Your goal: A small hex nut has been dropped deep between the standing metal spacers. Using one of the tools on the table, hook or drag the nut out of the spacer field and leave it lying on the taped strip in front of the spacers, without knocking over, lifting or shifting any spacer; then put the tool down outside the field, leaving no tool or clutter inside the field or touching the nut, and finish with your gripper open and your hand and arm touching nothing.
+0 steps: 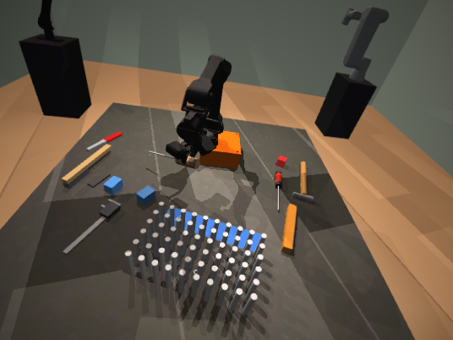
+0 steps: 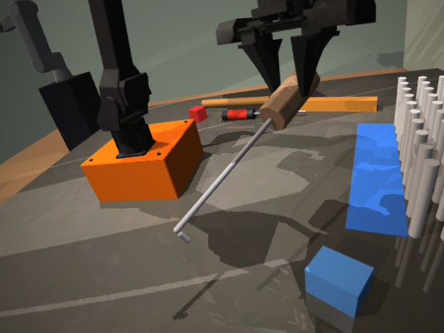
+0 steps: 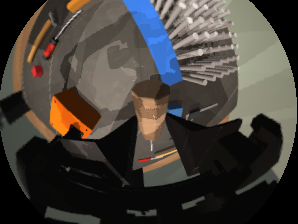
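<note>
My gripper (image 1: 186, 158) (image 2: 290, 92) (image 3: 150, 116) is shut on the wooden handle (image 2: 277, 111) (image 3: 151, 102) of a hook tool. The tool is in the air near the arm's base, away from the spacers. Its thin metal rod (image 1: 162, 154) (image 2: 224, 174) slopes down in the exterior view to a short bent tip (image 2: 184, 237) above the table. The metal spacers (image 1: 168, 276) (image 2: 423, 195) stand upright in rows. The blue taped strip (image 2: 374, 166) (image 3: 159, 42) lies along their near side, with nothing seen on it. A tiny pale speck (image 1: 195, 271) among the spacers may be the nut; it is unclear.
Two blue blocks (image 1: 113, 185) (image 1: 145, 196) lie left of the strip in the top view, near a caliper-like tool (image 1: 84, 236) and a wooden bar (image 1: 87, 165). A screwdriver (image 1: 278, 179), hammer (image 1: 303, 178), orange bar (image 1: 290, 228) and red cube (image 1: 281, 161) lie right. The arm's orange base (image 2: 132, 182) is close by.
</note>
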Robot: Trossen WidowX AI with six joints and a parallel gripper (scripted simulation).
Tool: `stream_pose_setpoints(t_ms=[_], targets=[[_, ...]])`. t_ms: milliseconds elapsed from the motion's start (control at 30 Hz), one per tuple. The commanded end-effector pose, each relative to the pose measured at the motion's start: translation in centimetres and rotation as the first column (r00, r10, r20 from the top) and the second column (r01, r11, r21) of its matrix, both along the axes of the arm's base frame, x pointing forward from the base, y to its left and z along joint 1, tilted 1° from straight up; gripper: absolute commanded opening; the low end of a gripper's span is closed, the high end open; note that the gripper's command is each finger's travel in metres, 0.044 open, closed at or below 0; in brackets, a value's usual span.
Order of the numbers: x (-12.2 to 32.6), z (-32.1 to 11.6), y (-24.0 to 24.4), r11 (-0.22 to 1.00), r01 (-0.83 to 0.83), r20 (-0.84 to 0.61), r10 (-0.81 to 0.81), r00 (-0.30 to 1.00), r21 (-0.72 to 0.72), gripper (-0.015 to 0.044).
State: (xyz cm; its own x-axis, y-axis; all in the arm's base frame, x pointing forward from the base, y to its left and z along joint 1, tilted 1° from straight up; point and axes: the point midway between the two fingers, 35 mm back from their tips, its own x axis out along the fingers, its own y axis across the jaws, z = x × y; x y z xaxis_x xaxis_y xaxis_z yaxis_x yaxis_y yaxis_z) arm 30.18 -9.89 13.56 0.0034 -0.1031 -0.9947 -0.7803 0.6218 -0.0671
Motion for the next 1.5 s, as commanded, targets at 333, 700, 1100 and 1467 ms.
stream_pose_setpoints(t_ms=[333,700,1100,1467], targets=[[0.0,0.5,4.8,0.882,-0.463,-0.058,0.459,0.887,-0.094,0.0000],[-0.4,0.6,8.3,0.648,-0.749,-0.140,0.736,0.662,-0.136,0.0000],[-1.3,0.8,11.9,0.297,-0.943,-0.249,0.912,0.326,-0.149,0.0000],[-2.4,0.9,15.0,-0.063,-0.990,-0.356,0.934,-0.014,-0.124,0.0000]])
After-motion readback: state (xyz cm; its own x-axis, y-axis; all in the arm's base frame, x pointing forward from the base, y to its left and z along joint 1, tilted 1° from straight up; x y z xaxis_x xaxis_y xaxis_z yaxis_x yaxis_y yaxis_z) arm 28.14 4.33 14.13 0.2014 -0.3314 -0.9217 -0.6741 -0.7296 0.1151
